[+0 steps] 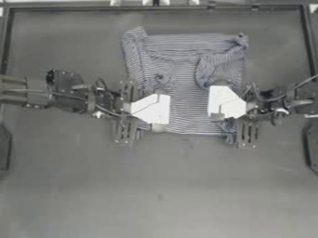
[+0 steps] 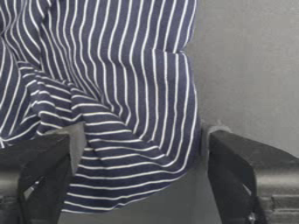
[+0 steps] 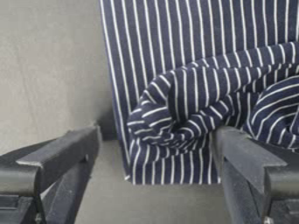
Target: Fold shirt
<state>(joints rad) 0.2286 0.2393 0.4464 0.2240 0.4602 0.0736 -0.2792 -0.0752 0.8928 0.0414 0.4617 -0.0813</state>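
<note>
Both open end effectors, left and right, straddle shirt edges.

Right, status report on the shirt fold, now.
Both pincers open, left pincer and right pincer low over the near corners. Shirt flat on table, partly folded, bunched on right. Nothing in the way.

I count one soft T-shirt with fine navy-and-white stripes on one dark table. I have two dark two-jaw grippers over it: the left gripper, the right gripper, both spread.
</note>
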